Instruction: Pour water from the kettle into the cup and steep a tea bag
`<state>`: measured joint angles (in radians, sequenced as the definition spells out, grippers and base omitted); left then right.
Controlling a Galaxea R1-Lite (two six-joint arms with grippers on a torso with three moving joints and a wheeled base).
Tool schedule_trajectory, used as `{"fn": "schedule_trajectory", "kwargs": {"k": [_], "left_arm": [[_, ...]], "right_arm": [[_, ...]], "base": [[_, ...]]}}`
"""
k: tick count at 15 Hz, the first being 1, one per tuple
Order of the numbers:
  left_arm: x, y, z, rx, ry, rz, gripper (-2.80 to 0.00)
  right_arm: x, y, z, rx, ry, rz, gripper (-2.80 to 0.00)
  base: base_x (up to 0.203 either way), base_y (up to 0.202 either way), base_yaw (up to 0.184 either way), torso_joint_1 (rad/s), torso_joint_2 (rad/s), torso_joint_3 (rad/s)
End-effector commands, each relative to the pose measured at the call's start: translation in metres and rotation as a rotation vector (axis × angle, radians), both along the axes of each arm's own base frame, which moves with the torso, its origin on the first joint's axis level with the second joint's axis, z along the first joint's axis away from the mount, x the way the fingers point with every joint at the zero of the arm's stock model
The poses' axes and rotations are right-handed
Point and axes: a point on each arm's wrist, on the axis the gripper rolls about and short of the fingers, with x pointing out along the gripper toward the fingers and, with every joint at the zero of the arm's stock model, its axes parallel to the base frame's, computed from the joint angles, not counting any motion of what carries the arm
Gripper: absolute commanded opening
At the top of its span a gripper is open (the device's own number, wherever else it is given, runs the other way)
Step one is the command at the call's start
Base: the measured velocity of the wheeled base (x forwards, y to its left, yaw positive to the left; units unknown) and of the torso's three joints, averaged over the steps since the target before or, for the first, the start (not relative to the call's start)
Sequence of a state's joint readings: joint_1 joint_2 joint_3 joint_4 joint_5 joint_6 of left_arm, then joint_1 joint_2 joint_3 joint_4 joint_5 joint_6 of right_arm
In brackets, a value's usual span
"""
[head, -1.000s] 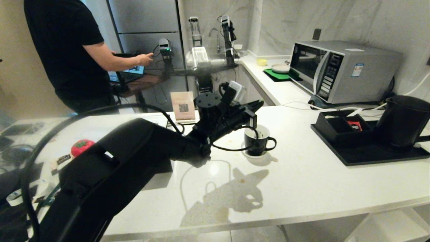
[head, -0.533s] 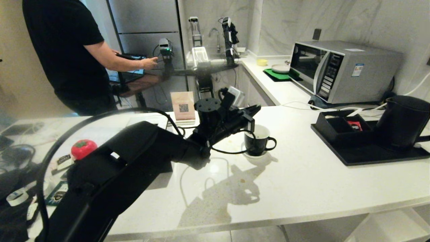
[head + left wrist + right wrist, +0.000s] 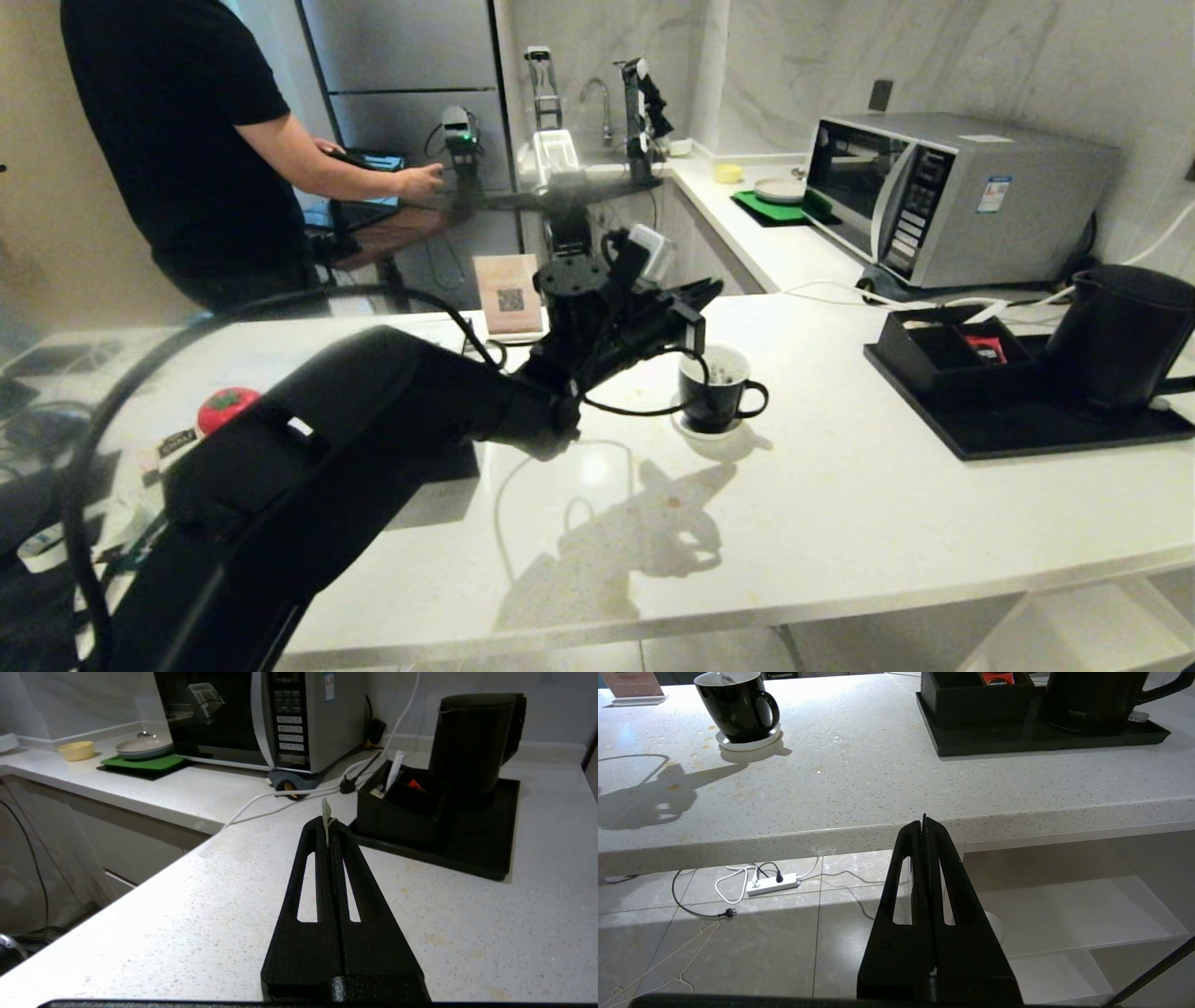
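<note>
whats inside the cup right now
The cup shows a white inner wall and something dark low inside, likely the tea bag. The rim hides the bottom, so any water level is unseen.

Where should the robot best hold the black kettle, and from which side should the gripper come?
Probably the side handle of the kettle. It sticks out toward the counter's right end, clear of the black compartment box on the kettle's left, so come from the right.

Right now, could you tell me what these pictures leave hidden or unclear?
- Water level in the cup: head view, rim and dimness hide it.
- Tea bag itself: left wrist view shows only its pale tag pinched in the left gripper.
- Kettle: head view, handle cut off by the edge.
- Right gripper: absent from head view, just past the counter's front edge.
</note>
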<state>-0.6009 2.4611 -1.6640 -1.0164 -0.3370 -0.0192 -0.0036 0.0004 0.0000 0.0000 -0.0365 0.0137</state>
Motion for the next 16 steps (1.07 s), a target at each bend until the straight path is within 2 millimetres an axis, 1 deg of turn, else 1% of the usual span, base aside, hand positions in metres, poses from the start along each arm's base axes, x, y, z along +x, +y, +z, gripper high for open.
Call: {"fn": "schedule_trajectory", "kwargs": {"k": [1, 4, 8, 11, 16], "left_arm": [[-0.003, 0.008, 0.023, -0.02, -0.031, 0.008, -2.8], [-0.008, 0.014, 0.044, -0.035, -0.053, 0.036, -2.8], [-0.01, 0.026, 0.064, -0.054, -0.064, 0.091, -2.8], [-0.011, 0.032, 0.078, -0.048, -0.06, 0.104, -2.8], [-0.018, 0.046, 0.103, -0.054, -0.101, 0.125, -2.8]], "right_arm": [[0.0, 0.0, 0.0, 0.0, 0.0, 0.0, -2.8], [0.0, 0.0, 0.0, 0.0, 0.0, 0.0, -2.8], [0.0, 0.0, 0.0, 0.0, 0.0, -0.001, -2.8], [0.0, 0.0, 0.0, 0.0, 0.0, -0.001, -2.8], [0.0, 0.0, 0.0, 0.0, 0.0, -0.001, -2.8]], "base": [[0.0, 0.0, 0.0, 0.0, 0.0, 0.0], [0.0, 0.0, 0.0, 0.0, 0.0, 0.0], [0.0, 0.0, 0.0, 0.0, 0.0, 0.0], [0.0, 0.0, 0.0, 0.0, 0.0, 0.0], [0.0, 0.0, 0.0, 0.0, 0.0, 0.0]]}}
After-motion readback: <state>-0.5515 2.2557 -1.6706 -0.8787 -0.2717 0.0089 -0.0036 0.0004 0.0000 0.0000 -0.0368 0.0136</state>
